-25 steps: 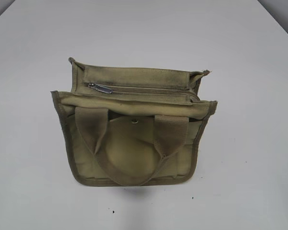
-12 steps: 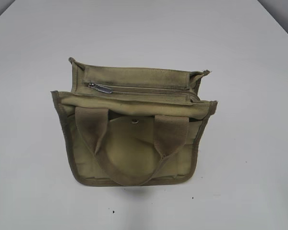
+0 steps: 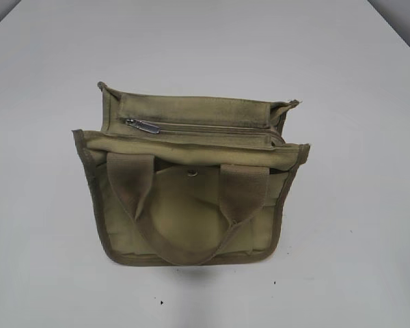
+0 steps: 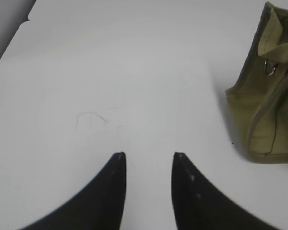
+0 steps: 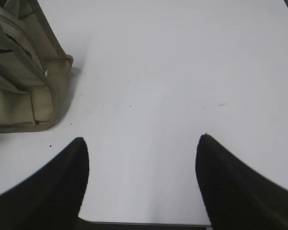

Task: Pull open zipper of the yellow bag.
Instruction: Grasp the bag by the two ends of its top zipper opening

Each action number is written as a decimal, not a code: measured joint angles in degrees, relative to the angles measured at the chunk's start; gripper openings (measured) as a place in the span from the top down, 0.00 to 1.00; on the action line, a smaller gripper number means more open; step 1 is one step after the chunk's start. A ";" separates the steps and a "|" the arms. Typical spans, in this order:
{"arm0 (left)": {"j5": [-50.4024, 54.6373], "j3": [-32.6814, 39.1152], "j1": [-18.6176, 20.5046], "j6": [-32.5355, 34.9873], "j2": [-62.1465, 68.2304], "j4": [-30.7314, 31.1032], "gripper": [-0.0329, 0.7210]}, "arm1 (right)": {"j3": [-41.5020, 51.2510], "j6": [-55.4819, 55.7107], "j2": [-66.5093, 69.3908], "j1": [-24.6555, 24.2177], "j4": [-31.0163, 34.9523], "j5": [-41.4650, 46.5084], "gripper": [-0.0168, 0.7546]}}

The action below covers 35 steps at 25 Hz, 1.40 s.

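Observation:
The yellow bag [image 3: 191, 178] stands in the middle of the white table, its handles and round flap facing the exterior camera. Its zipper [image 3: 205, 128] runs along the top, closed, with the silver slider and pull tab [image 3: 143, 126] at the left end. Neither arm shows in the exterior view. My left gripper [image 4: 149, 155] is open over bare table, with the bag's end [image 4: 266, 96] off to its right. My right gripper [image 5: 143, 140] is open wider, empty, with the bag's corner [image 5: 24, 81] at its upper left.
A silver snap stud [image 3: 192, 173] sits on the flap between the two webbing handles. White table [image 3: 355, 82] surrounds the bag on all sides. The table's near edge shows just under the right gripper [image 5: 144, 224].

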 joint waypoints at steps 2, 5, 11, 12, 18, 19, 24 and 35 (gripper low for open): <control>-0.52 -0.16 0.00 0.00 0.00 -0.24 0.62 | 0.00 0.07 0.00 0.00 0.00 -0.13 0.28; -5.29 -2.38 0.00 0.00 1.06 -1.73 0.62 | -0.55 1.14 0.74 0.02 0.07 -2.26 0.28; -18.08 -5.76 0.00 0.00 14.10 -13.03 0.62 | -1.32 0.71 11.68 0.58 3.98 -19.50 0.28; -19.70 -6.45 0.00 0.80 17.08 -15.87 0.62 | -1.32 0.66 13.74 1.32 4.57 -22.19 0.28; -18.09 -16.36 0.00 10.10 41.09 -33.10 0.62 | -6.25 -1.84 29.04 6.72 5.42 -30.81 0.28; -16.14 -18.66 0.00 10.73 44.60 -34.62 0.62 | -8.42 -3.26 32.70 7.64 5.46 -30.82 0.28; -9.86 -26.50 -1.53 12.53 61.24 -38.16 0.62 | -18.94 -14.32 47.12 12.09 5.53 -31.29 0.28; -16.49 -29.39 -15.79 13.78 82.69 -39.91 0.62 | -39.84 -25.60 75.75 29.69 6.22 -26.95 0.28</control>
